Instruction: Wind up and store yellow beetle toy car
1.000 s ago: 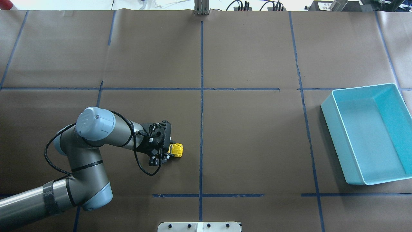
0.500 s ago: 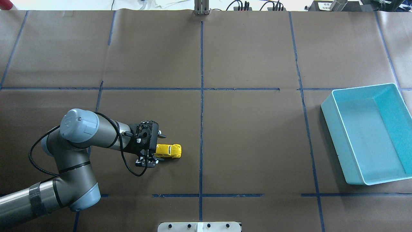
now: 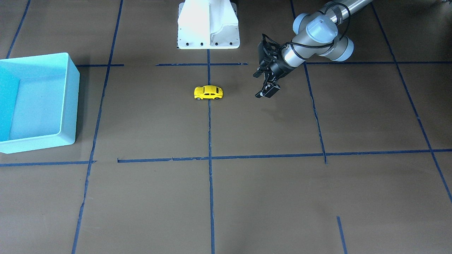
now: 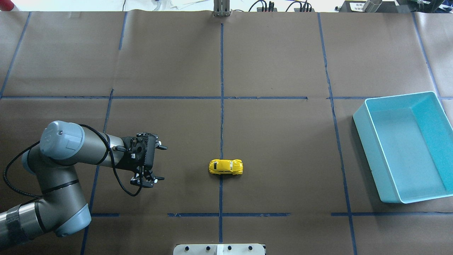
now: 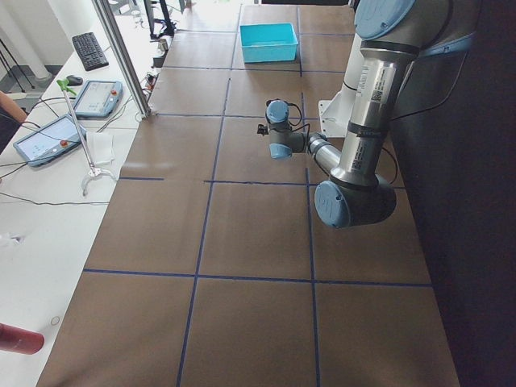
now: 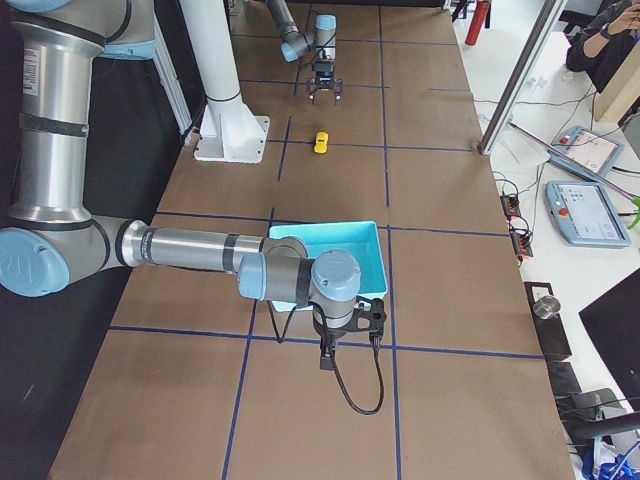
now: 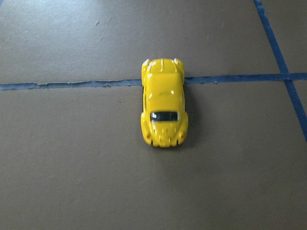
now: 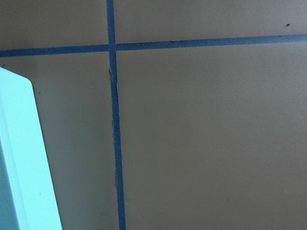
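While I watch the front-facing view, the yellow beetle toy car (image 3: 208,92) sits on its 4 wheels across the centre tape line (image 3: 209,127), touched by nothing. The left gripper (image 3: 260,84) hangs well apart from it, jaws spread and empty. The light blue bin (image 3: 69,102) stands far off on the other side.

From overhead, the car (image 4: 225,166) lies between the left gripper (image 4: 162,163) and the bin (image 4: 373,148), with its length running across that same line. I judge the released claw is aimed at the car so it can come in along its length.

From the left end I see the left arm (image 5: 355,153) folded over the table and the bin (image 5: 268,42) far beyond. I cannot make out the car here.

From the right end, the right gripper (image 6: 348,345) hovers just beside the bin's (image 6: 330,232) near wall, probably parked there for the storing step. Its claw is spread. The car (image 6: 321,142) is small and far, short of the left gripper (image 6: 325,95).

On the left wrist camera, the car (image 7: 163,102) shows its rear window to me, nose pointing away, sitting on a tape line (image 7: 72,85). No fingers appear.

On the right wrist camera I see only 1 bin corner (image 8: 19,158) and crossed tape (image 8: 112,47).
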You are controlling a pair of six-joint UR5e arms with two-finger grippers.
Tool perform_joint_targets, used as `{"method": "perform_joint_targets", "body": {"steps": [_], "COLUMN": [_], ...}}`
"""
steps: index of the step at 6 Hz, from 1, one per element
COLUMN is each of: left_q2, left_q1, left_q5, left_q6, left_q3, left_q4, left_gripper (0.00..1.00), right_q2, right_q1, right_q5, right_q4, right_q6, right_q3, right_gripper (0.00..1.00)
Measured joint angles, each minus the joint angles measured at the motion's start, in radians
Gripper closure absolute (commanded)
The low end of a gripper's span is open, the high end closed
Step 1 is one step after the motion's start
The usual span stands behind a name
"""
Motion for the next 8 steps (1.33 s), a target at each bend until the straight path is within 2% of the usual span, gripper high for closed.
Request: {"method": "perform_joint_targets", "body": {"steps": [4, 5, 8], "left_q2": [0.081, 0.104, 0.236], "left_q1": [-0.023, -0.043, -0.165], "left_q5": [-0.015, -0.032, -0.043], "left_q6": [0.004, 0.006, 0.01], "left_q3": [-0.073, -0.109, -0.353], "left_q4": [0.01, 0.052, 0.456], "left_gripper": [0.0, 0.0, 0.0], "right_q2": [0.0, 0.0, -0.002], "right_q1": [0.0, 0.001, 0.0], "right_q5": [-0.001, -0.002, 0.021], "right_q4": [0.0, 0.0, -0.003], "right_q6": [0.001, 0.001, 0.011], "right_q3": [0.0, 0.0, -0.009], "right_gripper": [0.0, 0.0, 0.0]}}
